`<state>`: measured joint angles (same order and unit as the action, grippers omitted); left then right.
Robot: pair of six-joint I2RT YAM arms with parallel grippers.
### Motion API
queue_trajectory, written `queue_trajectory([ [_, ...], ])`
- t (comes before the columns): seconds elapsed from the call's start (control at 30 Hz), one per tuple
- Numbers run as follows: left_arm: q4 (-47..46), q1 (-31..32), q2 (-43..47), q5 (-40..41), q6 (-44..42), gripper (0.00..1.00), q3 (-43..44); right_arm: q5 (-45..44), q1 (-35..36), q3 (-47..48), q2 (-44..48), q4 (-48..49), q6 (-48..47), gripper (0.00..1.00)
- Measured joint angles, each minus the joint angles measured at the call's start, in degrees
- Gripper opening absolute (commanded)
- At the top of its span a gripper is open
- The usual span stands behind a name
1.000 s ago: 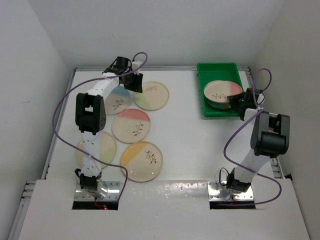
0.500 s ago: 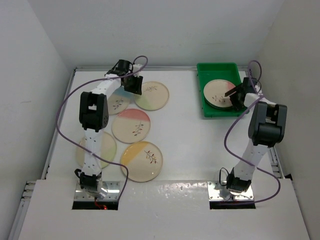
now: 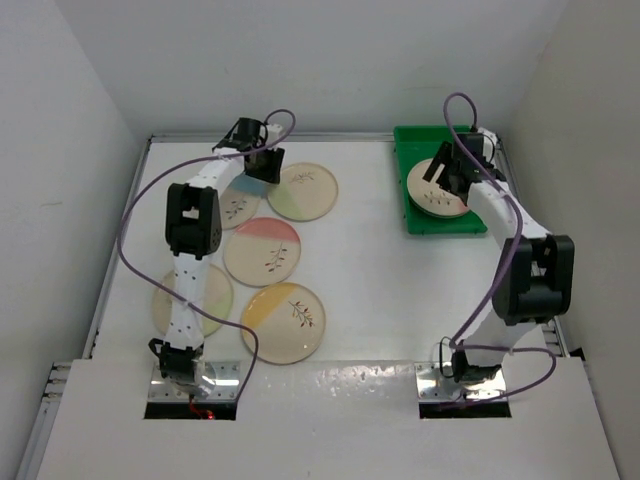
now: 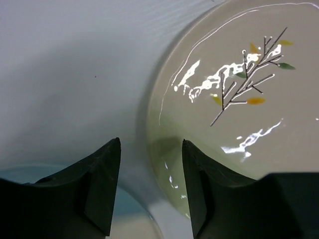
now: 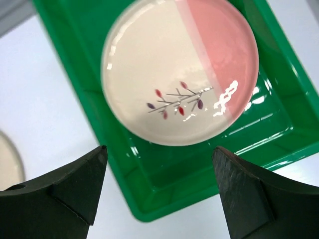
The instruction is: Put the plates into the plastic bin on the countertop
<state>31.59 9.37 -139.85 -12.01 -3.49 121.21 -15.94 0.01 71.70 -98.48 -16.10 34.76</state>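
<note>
Several plates lie on the white countertop [image 3: 380, 290]: a blue one [image 3: 233, 208], a green one [image 3: 305, 192], a pink one [image 3: 262, 252] and a yellow one [image 3: 285, 322]. My left gripper [image 3: 265, 165] [image 4: 149, 186] is open and low, its jaws astride the green plate's [image 4: 239, 99] near rim, with the blue plate [image 4: 30, 172] beside the left finger. A pink plate [image 3: 432, 192] [image 5: 179, 74] rests flat in the green plastic bin [image 3: 420, 222] [image 5: 164, 209]. My right gripper [image 3: 447, 172] [image 5: 159, 191] hovers above it, wide open and holding nothing.
Another plate [image 3: 205, 295] with a yellow-green segment lies partly under the left arm's lower link. White walls close in the countertop at the back and on both sides. The bin stands in the back right corner.
My right gripper has opened wide, let go of the pink plate in the bin, and swung up from the bin's right side to above it. The left gripper has shifted slightly.
</note>
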Motion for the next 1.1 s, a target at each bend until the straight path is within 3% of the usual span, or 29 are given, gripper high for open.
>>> queue_trajectory([
  [0.1, -0.74, -0.37, -2.45, -2.16, 0.68, 0.49, 0.94, -0.35, 1.44, -0.02, 3.39, 0.17, -2.62, 0.86],
  [0.17, -0.52, -0.5, -2.56, -3.93, 0.68, 0.4, 0.98, 0.83, 2.19, -0.17, 4.46, 0.24, -4.11, 0.86],
  [0.23, 0.17, -0.55, -2.84, -5.88, 0.37, 0.23, 1.31, 3.48, 2.84, -0.28, 4.68, 0.22, -5.44, 0.86],
  [0.27, 0.85, -0.57, -3.13, -6.12, -0.17, 0.04, 1.99, 4.96, 3.21, -0.44, 4.68, 0.22, -6.27, 0.86],
  [0.3, 1.29, -0.68, -3.43, -6.43, -0.83, 0.0, 2.71, 6.49, 3.72, -0.61, 4.66, 0.09, -6.93, 0.86],
  [0.43, 2.27, -1.05, -3.74, -8.98, -1.92, 0.0, 3.43, 15.91, 6.91, -0.59, 2.69, 0.63, -9.86, 0.9],
  [0.63, 5.07, 0.0, -2.62, -12.57, -6.01, 0.0, 2.75, 33.09, 10.21, 6.93, -13.73, -1.25, -11.21, 0.89],
  [0.83, 7.8, 2.84, 2.49, -13.03, -8.7, 0.0, -0.5, 37.31, 12.39, 7.34, -21.22, -0.55, -8.59, 0.89],
  [1.1, 8.35, 4.85, 8.11, -13.46, -10.75, 0.0, -3.04, 43.17, 13.05, 10.93, -26.47, 8.04, -2.84, 0.89],
])
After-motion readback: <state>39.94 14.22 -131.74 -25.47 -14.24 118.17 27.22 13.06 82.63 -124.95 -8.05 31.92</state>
